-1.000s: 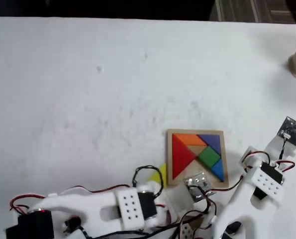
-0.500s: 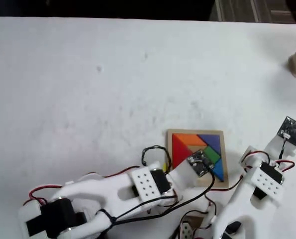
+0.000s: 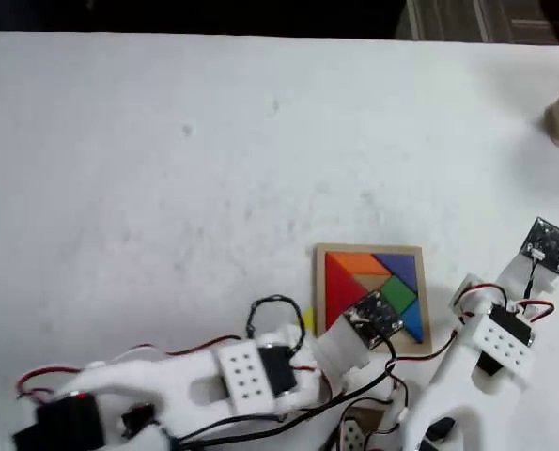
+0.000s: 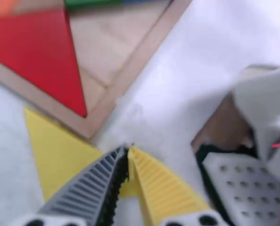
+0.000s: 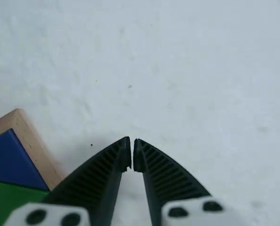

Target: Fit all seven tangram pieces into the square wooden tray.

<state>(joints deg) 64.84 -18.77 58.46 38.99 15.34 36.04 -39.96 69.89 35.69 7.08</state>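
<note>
**The yellow triangle is found outside the tray, at the left gripper's tips.**

The yellow triangle (image 4: 60, 160) is laid flat on the table (image 3: 166, 188), just left of the tray (image 3: 318, 282), by its near-left corner. A bare gap (image 4: 102, 47) is seen in the tray beside the red piece (image 4: 41, 52), so the triangle must be taken right, over the rim. The left gripper (image 4: 128, 153) is held right at the triangle's edge, fingers pressed together on nothing. The right gripper (image 5: 132, 153) is kept on the tray's right, well apart from the triangle, fingers pressed together too.
</note>
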